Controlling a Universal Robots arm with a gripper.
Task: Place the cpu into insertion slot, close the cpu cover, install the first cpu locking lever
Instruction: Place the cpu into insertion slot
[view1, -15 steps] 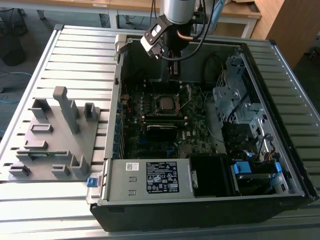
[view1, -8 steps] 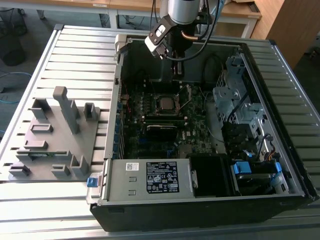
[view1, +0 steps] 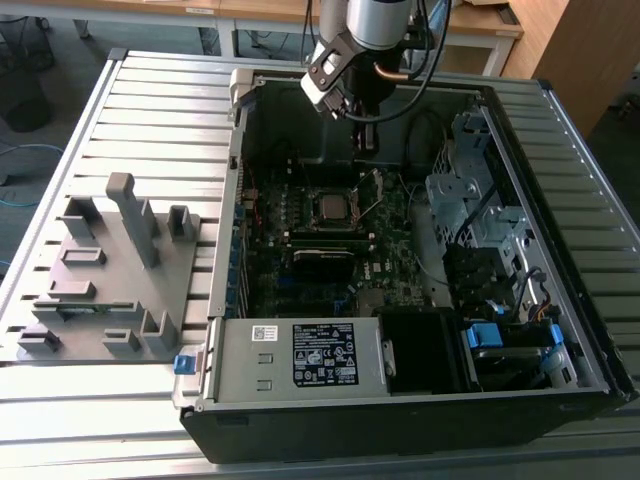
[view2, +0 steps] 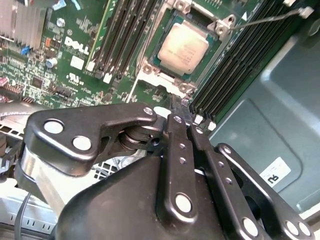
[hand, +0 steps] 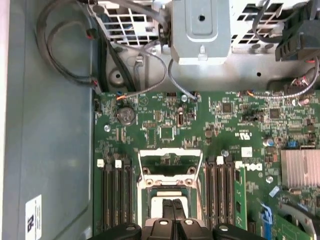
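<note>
Risks, as we judge them:
- The gripper (view2: 186, 123) has its fingers pressed together with nothing between them. The tips sit just over the lifted edge of the cpu cover (view2: 156, 80). With narrow closed tips on a thin hinged plate, an off-centre push could slip off or twist the hinge.
- The cover is not down yet; in the first wrist view it stands tilted up off the socket.
- The cpu (view2: 184, 47) lies in the insertion slot (view2: 215, 50) with its silver top showing. We can't tell if it sits fully flat. If it doesn't, a closing cover would load it crooked onto the contacts.
- The locking lever (view2: 270, 18) sticks out free past the slot's corner. It is thin wire and could snag the gripper's links.
- The memory slots (view2: 120, 35) flank the socket closely, so a low sweep of the wide links may clip their latches.

Pose, exterior view: the arm (view1: 385, 20) drops in from the upper centre of the frame with the wrist tilted. The fingers point down into the computer case (view1: 400, 435), with the tips higher in the frame than the slot, near it but apart. We can't tell whether they touch the cover. The grey fixture (view1: 110, 270) sits well apart at the exterior view's left, on the table (view1: 150, 90).
</note>
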